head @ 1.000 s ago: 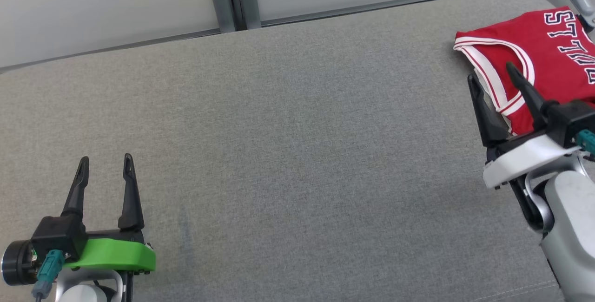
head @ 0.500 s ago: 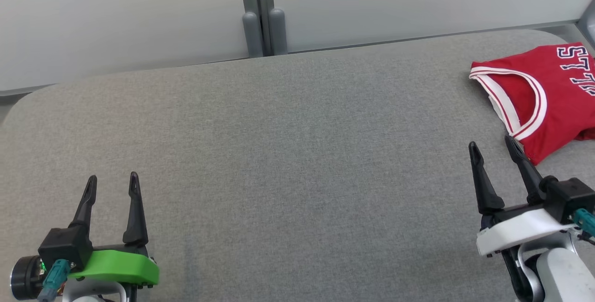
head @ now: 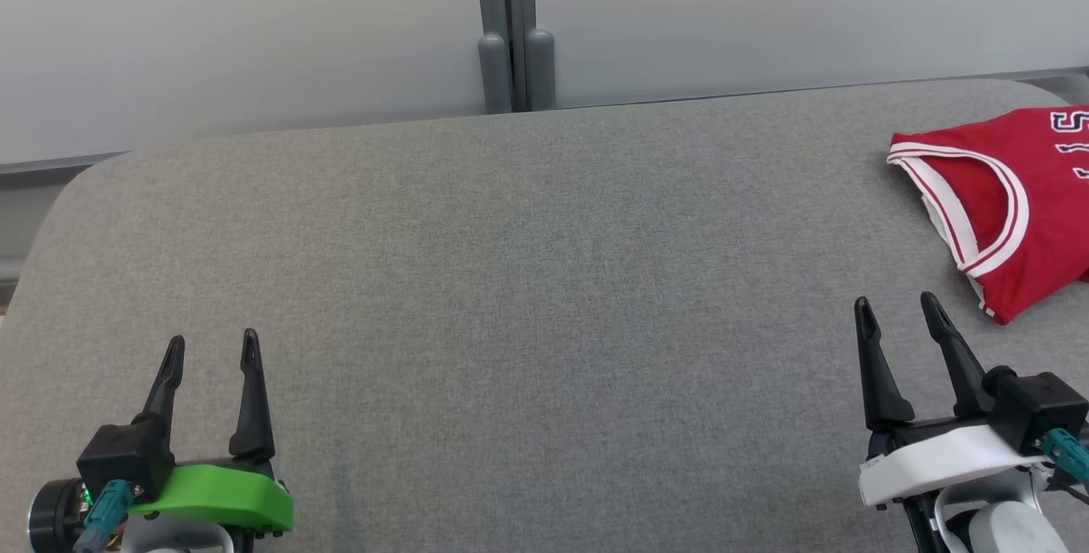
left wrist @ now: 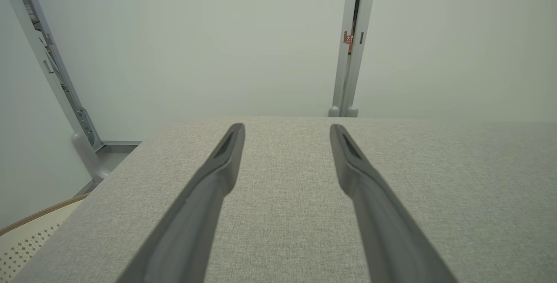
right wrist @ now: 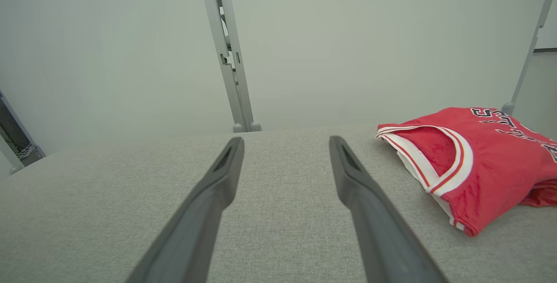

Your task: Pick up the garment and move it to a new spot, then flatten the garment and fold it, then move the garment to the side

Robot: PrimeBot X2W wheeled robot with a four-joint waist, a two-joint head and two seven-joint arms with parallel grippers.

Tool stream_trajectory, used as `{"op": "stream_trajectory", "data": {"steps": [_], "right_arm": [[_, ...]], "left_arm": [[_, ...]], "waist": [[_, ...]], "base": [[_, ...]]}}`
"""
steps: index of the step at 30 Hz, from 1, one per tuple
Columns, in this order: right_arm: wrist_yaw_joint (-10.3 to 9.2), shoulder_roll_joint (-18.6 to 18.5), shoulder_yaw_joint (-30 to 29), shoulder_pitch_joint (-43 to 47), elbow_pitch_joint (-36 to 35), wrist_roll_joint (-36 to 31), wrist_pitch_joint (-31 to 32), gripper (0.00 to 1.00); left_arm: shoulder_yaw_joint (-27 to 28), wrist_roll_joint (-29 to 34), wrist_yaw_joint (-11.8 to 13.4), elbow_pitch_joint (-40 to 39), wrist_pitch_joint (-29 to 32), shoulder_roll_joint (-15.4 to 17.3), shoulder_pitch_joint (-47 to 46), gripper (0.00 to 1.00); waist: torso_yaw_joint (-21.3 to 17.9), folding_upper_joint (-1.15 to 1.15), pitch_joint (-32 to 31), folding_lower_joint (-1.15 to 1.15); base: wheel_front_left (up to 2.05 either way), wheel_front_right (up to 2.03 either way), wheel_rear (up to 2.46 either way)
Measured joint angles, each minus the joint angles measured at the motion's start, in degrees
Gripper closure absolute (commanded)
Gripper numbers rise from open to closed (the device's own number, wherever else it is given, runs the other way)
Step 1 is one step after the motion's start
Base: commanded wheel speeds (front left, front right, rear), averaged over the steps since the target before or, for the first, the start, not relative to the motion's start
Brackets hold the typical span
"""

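The left gripper (head: 213,339) hovers with its fingers apart and nothing between them, over bare grey padded table (head: 544,281) that runs ahead of it and off to its right. The right gripper (head: 895,301) also stands spread and empty. The red garment (head: 1012,213) lies ahead of it and to its right, close by but not touching. The garment looks folded and set aside, so the task seems nearly finished. To end it well, keep the right fingers spread and clear of the white-trimmed edge, so that nothing snags or drags the fold open. The head view cuts the garment off at its edge. The right wrist view shows more of it, with stacked layers along the near edge and dark lettering further back.
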Motion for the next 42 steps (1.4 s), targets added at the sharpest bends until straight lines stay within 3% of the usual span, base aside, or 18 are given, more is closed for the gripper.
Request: {"op": "stream_trajectory", "data": {"steps": [9, 10, 15, 42], "right_arm": [[0.0, 0.4, 0.3, -0.1, 0.0, -0.4, 0.3, 0.0], [0.01, 0.5, 0.3, -0.1, 0.3, -0.3, 0.3, 1.0], [0.01, 1.1, 0.5, 1.1, 2.6, 0.3, 0.5, 1.0], [0.0, 2.0, -1.3, -0.3, 4.7, 26.4, 6.9, 1.0]], "left_arm": [[-0.1, -0.3, -0.1, 0.5, -0.2, 0.0, -0.1, 0.0], [-0.1, -0.3, -0.1, 0.8, -0.2, -0.2, 0.0, 1.0], [-0.5, -0.7, -0.1, 3.0, 0.2, -1.7, 0.9, 1.0], [4.3, -23.7, -3.6, 3.7, 7.0, -5.1, 0.5, 1.0]], "waist": [[0.2, 0.0, 0.4, 0.0], [0.2, 0.0, 0.4, 0.0], [0.2, 0.0, 0.4, 0.0], [0.1, 0.0, 0.1, 0.0]], "base": [[0.0, 0.0, 0.0], [0.0, 0.0, 0.0], [0.0, 0.0, 0.0], [0.0, 0.0, 0.0]]}}
